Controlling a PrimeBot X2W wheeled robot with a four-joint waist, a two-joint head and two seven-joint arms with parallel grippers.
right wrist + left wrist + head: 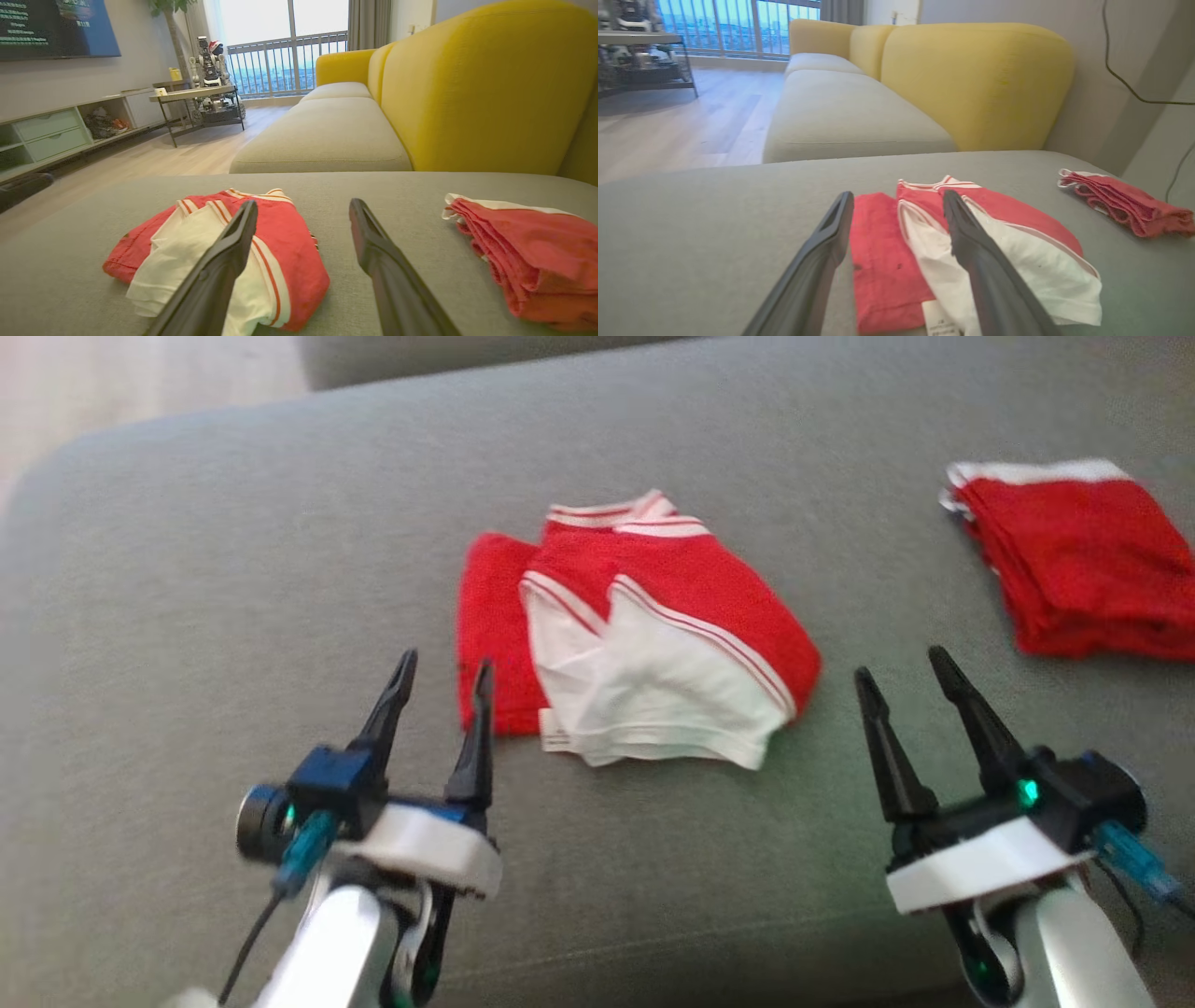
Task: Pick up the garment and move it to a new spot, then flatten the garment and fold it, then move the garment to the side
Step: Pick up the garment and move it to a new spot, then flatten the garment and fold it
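Left end effector [446, 663] and right end effector [900, 664] gape empty beside the garment [672, 644]; its label [555, 733] is illegible.

The red and white folded cloth garment [672, 579] is soft and matt, its white panels smoother than the nubbly red ones. The broad grey sofa cushion [187, 569] is matt, finely woven fabric. The stack of red folded cloth [1083, 560] looks coarser, almost towel-like. The left tool [444, 663] and right tool [900, 664] are smooth dark plastic, faintly shiny. The pale wooden floor [668, 130] has a soft sheen
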